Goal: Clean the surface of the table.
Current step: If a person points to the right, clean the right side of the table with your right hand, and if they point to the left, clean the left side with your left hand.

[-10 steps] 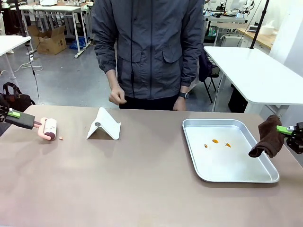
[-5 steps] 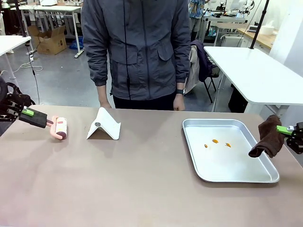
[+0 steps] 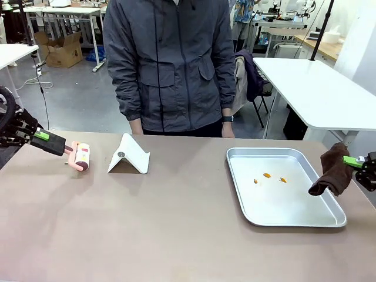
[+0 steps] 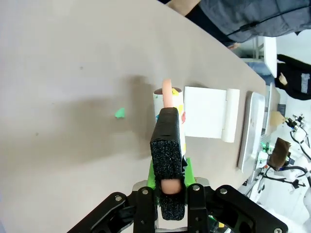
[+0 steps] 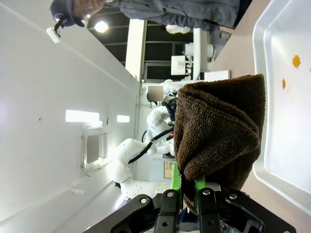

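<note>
Table [image 3: 176,235] fills the lower half of the front view, brownish-taupe, running from edge to edge. Person [image 3: 170,64] in a grey jacket stands behind its far side, upper centre. Tray [image 3: 282,202], shiny metal, sits on the table at lower right. White folded stand [image 3: 130,155] sits left of centre. Brown cloth [image 3: 333,170] hangs at the right edge, beside the tray's right rim, pinched in the right claw [image 3: 355,161], which is closed on it. Pink-handled roller [image 3: 82,157] at mid-left, just beside the stand, is gripped by its handle in the left claw [image 3: 56,144], also clamped tight. Its drum seems to touch the table, though the angle leaves that unsure. Three orange sauce spots lie near the tray's middle. One green speck [image 4: 119,113] lies on the table near the drum.
</note>
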`<action>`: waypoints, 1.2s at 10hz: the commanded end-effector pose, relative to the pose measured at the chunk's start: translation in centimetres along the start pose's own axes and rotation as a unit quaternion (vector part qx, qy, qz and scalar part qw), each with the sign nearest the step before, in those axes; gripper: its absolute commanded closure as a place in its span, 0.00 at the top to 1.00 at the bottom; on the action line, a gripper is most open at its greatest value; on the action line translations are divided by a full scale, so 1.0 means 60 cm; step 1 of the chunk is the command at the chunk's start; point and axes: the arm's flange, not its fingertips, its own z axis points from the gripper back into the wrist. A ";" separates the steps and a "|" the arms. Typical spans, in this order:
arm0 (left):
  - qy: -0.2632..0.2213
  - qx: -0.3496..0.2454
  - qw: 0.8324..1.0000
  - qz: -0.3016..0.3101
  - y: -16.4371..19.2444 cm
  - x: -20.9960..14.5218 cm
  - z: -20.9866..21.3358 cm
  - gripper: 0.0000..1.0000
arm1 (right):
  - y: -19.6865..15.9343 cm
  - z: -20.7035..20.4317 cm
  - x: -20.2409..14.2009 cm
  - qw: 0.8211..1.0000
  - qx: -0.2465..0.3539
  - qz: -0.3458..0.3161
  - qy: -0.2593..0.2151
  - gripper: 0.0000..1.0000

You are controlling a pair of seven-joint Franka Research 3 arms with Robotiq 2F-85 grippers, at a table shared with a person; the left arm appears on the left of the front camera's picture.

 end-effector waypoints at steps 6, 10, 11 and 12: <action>0.020 -0.168 0.980 -0.103 0.062 -0.178 0.194 0.23 | 0.008 0.000 -0.001 1.000 0.006 -0.005 0.005 0.00; -0.021 -0.242 0.967 -0.074 0.221 -0.262 0.245 0.23 | 0.008 0.000 -0.001 1.000 0.006 -0.005 0.005 0.00; -0.038 -0.249 0.966 -0.060 0.245 -0.271 0.243 0.23 | 0.008 0.000 -0.001 1.000 0.006 -0.005 0.005 0.00; -0.034 -0.255 0.965 -0.053 0.261 -0.277 0.238 0.23 | 0.008 0.000 -0.001 1.000 0.006 -0.005 0.005 0.00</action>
